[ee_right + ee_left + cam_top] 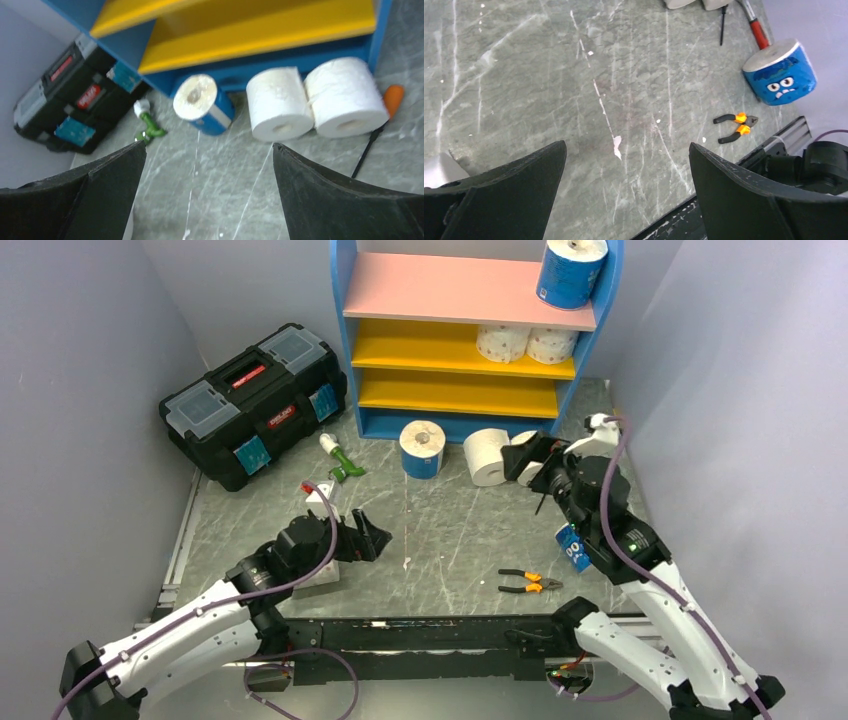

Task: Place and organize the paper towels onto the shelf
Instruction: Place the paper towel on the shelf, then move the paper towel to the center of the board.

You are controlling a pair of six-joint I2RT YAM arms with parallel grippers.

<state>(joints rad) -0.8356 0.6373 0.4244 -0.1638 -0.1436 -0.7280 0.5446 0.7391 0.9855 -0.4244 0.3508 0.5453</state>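
The blue-framed shelf [470, 390] stands at the back. A blue-wrapped paper towel roll [571, 272] sits on its pink top board and two white rolls [503, 342] on the upper yellow board. On the floor in front lie a blue roll [422, 448] [202, 102] and two white rolls [277, 102] [345, 97]. Another blue roll [781, 75] lies by the right arm. My right gripper [530, 460] [208, 146] hovers open, just short of the white rolls. My left gripper [368, 537] [626, 146] is open over bare floor, holding nothing.
A black toolbox [255, 400] stands at the back left, with a green-and-white object [340, 462] beside it. Orange-handled pliers [530, 583] lie near the front rail. A screwdriver [385, 115] rests right of the white rolls. Grey walls close in on both sides.
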